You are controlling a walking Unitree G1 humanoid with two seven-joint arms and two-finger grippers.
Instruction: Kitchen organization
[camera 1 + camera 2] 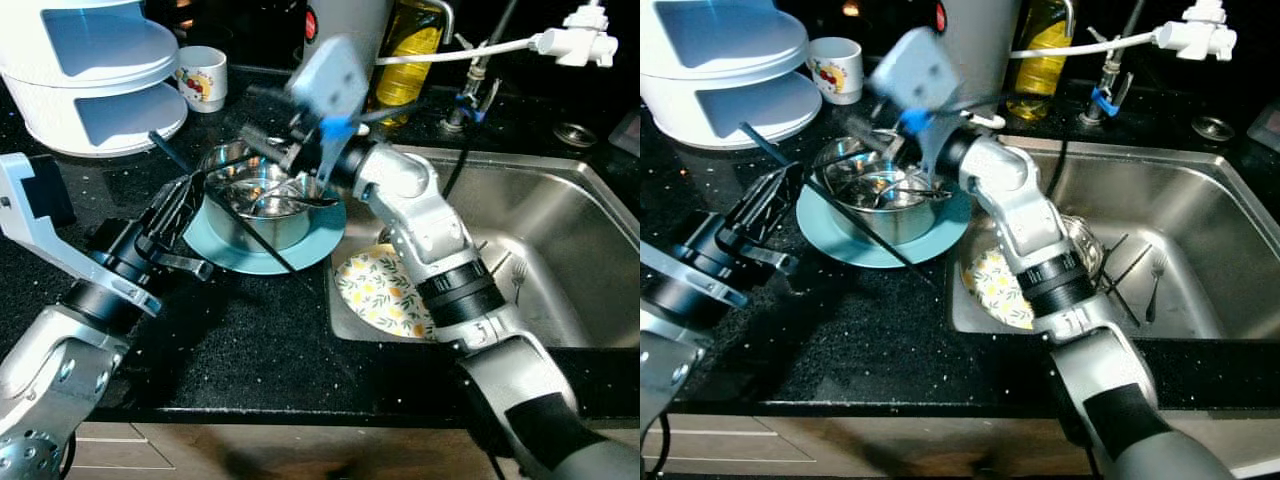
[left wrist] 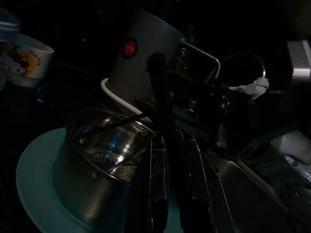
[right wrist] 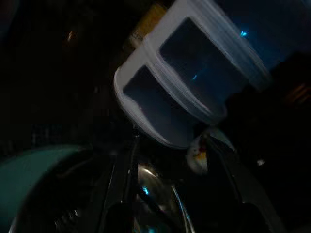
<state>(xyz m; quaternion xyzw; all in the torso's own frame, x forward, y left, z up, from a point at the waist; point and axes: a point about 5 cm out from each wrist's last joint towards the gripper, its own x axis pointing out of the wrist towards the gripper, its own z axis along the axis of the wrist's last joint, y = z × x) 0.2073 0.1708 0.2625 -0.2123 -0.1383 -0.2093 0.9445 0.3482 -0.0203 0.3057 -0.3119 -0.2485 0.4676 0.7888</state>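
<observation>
Right gripper (image 1: 262,140) motion-blurred over steel bowl (image 1: 262,205); you can't read finger gap. Floral plate (image 1: 378,290) half hidden behind forearm.

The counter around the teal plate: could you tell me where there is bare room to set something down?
Bare black counter lies in front of the teal plate, up to the sink edge. Behind, the mug, white container and oil bottle crowd it.

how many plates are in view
2. A teal plate lies on the black counter under the steel bowl. A floral plate leans in the sink by its left wall, partly behind the right arm. Others may be hidden.
</observation>
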